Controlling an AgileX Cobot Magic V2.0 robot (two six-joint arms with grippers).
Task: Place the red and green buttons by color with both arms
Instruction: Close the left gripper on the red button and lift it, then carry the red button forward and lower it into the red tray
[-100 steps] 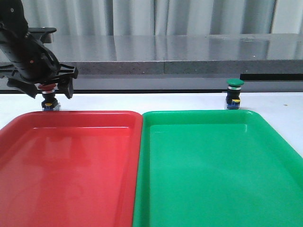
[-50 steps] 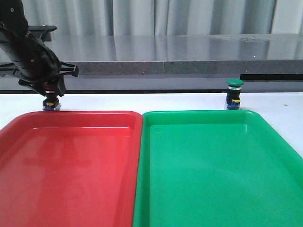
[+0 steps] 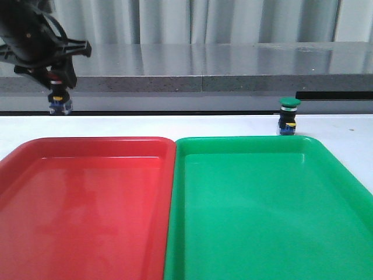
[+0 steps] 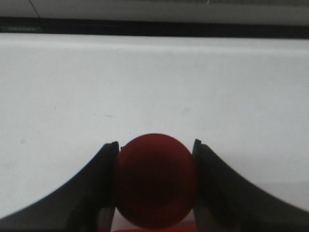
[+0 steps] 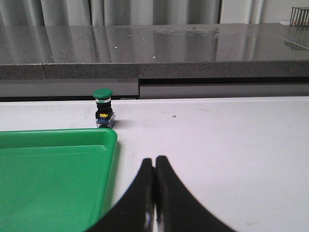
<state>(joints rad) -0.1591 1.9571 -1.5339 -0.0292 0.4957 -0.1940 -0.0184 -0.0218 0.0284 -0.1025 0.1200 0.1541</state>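
The left gripper (image 4: 154,181) is clamping the red button (image 4: 155,180) by its cap, one finger (image 4: 99,186) pressing each side, the jaws parted only by the width of that cap; in the front view the left gripper (image 3: 57,74) is holding the red button (image 3: 60,100) clear of the white table (image 3: 233,125), suspended beyond the far edge of the red tray (image 3: 87,198), its yellow mark and blue-grey base hanging below the fingers. The right gripper (image 5: 155,193) is showing its two fingertips pressed together with nothing between them, sitting over bare table just beside the green tray (image 5: 53,169). The green button (image 3: 288,116) is standing upright on the table, just behind the far right corner of the green tray (image 3: 262,204), apart from both grippers; the right wrist view is showing the same green button (image 5: 104,108) near the tray's corner. Count: two buttons, one red and one green; two trays, one red and one green, lying side by side with their long edges touching; two grippers, one loaded and one idle.
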